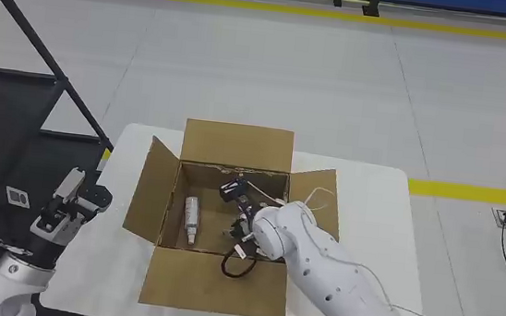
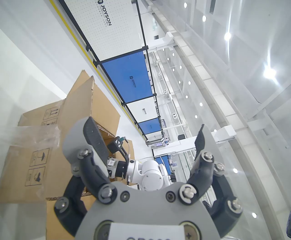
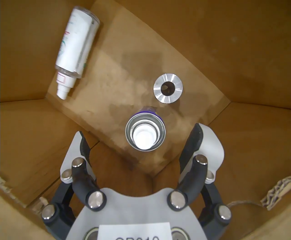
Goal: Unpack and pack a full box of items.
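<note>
Judging by what lies inside, step: unpacking, three items left in open brown cardboard box (image 1: 216, 284).
Top view, right arm (image 1: 317, 258): down inside box, gripper over its middle.
Top view, left gripper (image 1: 85, 194): outside box, beyond its left flap, well apart.
Top view, white spray bottle with clear cap (image 1: 191, 218): lying flat by box's left wall.
Left wrist view: left gripper spread, nothing held; box's outer walls beyond.
Right wrist view, right gripper (image 3: 138, 130): released, empty, over purple aerosol can with white nozzle (image 3: 145, 133), upright mid-box; silver metal cylinder with bored top (image 3: 168, 88) just beside can, both under arm in top view.
Next move: lower, straddle can, close, lift out.
</note>
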